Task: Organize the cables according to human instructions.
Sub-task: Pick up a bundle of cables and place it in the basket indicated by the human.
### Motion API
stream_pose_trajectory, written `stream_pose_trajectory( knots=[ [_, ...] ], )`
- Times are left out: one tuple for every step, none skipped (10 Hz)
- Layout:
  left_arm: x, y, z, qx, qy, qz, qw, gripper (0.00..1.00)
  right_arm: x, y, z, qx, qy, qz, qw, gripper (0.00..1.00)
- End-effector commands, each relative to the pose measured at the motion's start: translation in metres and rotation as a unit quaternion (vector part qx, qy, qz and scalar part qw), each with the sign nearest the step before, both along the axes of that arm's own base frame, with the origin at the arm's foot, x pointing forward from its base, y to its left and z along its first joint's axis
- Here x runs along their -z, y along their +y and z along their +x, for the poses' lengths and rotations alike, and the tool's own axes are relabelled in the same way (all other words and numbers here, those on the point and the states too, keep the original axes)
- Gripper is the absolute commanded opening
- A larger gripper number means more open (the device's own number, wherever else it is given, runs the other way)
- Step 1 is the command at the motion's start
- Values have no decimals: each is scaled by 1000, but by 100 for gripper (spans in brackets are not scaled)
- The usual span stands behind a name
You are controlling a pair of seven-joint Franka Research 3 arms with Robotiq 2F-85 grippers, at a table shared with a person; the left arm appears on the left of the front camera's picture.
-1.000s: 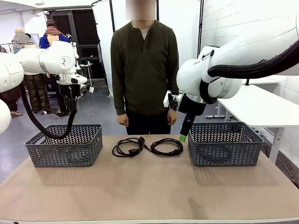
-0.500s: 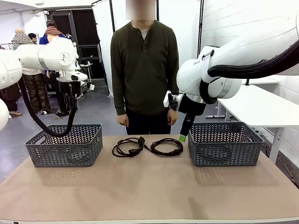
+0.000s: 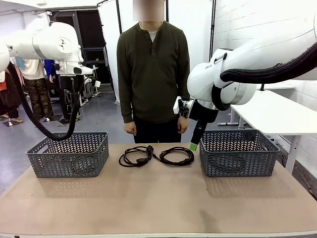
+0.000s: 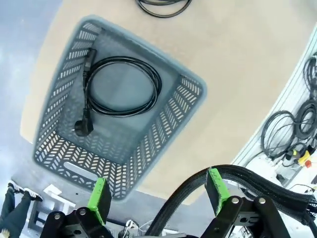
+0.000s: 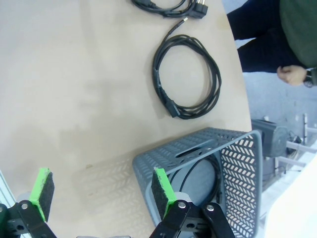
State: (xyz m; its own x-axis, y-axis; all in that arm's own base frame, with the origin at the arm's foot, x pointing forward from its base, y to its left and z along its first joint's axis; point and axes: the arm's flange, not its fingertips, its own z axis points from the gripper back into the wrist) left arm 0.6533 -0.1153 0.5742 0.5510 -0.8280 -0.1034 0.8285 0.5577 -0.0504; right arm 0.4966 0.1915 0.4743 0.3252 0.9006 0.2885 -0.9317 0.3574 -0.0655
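Note:
Two coiled black cables lie side by side at the table's far middle, one to the left [image 3: 134,156] and one to the right [image 3: 176,155]. A third cable [image 4: 121,87] rests coiled inside the left grey basket [image 4: 193,94]. Part of another cable [image 5: 205,181] shows inside the right grey basket [image 5: 237,153]. My left gripper [image 4: 157,191] hangs open high above the left basket, holding nothing. My right gripper [image 5: 101,188] is open and empty too. It hovers at the right basket's near-left corner [image 3: 194,145], close to the right-hand cable [image 5: 190,77].
A person stands at the far side behind the cables, hands [image 3: 130,129] down at their sides. The left basket [image 3: 69,153] and right basket [image 3: 238,152] flank the cables. The table's near half is bare. A white table [image 3: 277,111] stands at the right.
My left arm has risen and swung back above the left basket. The right arm, the cables and the person have not moved.

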Motion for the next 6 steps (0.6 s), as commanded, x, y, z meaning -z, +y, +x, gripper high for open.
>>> stream_pose_trajectory(
  knots=[
    [21, 5, -50, -14, -46, -5, 999, 100, 0, 0, 1, -2, 1, -5, 1000, 100],
    [24, 2, -65, -10, -58, -3, 998, 100, 0, 0, 1, -2, 1, -5, 1000, 100],
    [26, 1, -78, -13, -69, -2, 998, 100, 0, 0, 1, -2, 1, -5, 1000, 100],
    [28, 0, -88, -10, -74, -5, 997, 100, 0, 0, 1, -2, 1, -5, 1000, 100],
    [31, -1, -98, -7, -81, -12, 997, 100, 0, 0, 1, -2, 1, -5, 1000, 100],
    [32, 2, -99, -7, -86, -16, 996, 100, 0, 0, 1, -2, 1, -5, 1000, 100]
  ],
)
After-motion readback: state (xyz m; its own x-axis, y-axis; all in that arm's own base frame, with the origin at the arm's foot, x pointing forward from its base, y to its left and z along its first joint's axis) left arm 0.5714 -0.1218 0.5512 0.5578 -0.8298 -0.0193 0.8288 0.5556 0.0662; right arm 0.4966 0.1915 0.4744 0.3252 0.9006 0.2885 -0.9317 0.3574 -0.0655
